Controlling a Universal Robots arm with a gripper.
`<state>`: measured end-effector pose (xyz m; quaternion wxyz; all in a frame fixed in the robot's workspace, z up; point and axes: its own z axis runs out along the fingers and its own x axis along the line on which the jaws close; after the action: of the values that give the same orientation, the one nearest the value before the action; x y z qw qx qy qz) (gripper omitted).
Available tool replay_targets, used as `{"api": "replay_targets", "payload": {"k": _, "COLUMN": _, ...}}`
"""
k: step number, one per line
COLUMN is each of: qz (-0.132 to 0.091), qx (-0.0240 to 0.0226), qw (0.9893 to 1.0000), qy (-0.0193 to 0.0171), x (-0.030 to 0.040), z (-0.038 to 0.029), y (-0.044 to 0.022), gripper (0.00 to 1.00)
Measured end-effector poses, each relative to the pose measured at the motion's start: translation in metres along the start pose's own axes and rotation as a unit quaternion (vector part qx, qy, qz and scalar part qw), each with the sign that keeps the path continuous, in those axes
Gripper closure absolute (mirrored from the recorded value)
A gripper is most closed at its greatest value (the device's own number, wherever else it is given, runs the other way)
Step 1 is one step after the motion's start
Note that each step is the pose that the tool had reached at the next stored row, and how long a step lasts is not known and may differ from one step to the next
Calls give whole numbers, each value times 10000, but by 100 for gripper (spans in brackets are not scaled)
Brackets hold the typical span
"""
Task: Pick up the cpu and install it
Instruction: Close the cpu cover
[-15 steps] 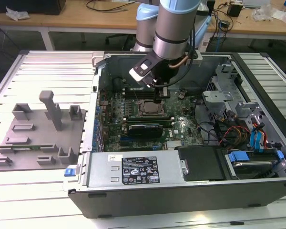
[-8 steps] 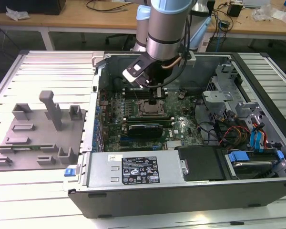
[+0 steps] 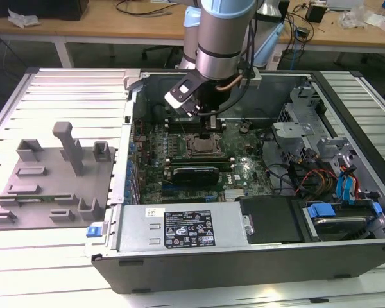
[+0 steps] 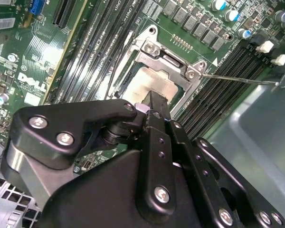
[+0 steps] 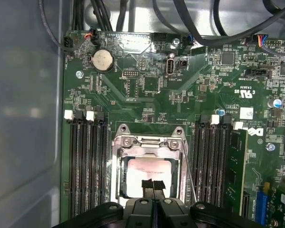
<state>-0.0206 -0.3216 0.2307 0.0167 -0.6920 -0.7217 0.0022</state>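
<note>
The cpu (image 5: 143, 169) is a silvery-white square lying flat inside the metal socket frame (image 5: 147, 141) on the green motherboard. The second wrist view shows the cpu (image 4: 149, 81) too, under the frame's bracket (image 4: 171, 61). My gripper (image 5: 152, 184) is right over the chip's middle, its two black fingers pressed together and shut. I cannot tell whether the tips touch the plate. In the exterior view the gripper (image 3: 208, 126) hangs from the arm just above the socket (image 3: 202, 146) inside the open computer case.
Rows of memory slots (image 5: 88, 161) flank the socket, and a thin wire lever (image 5: 189, 171) stands beside it. A silver box with a white label (image 3: 179, 228) lies along the case's near side, cables and drive bays (image 3: 333, 186) on the exterior view's right, a grey fixture (image 3: 51, 173) on its left.
</note>
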Motion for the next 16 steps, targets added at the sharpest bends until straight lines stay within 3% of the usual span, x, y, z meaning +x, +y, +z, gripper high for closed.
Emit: {"api": "replay_targets", "payload": {"k": 16, "qz": -5, "qx": 0, "qw": 10000, "qy": -5, "x": -1, "z": 1, "y": 2, "gripper": 89}}
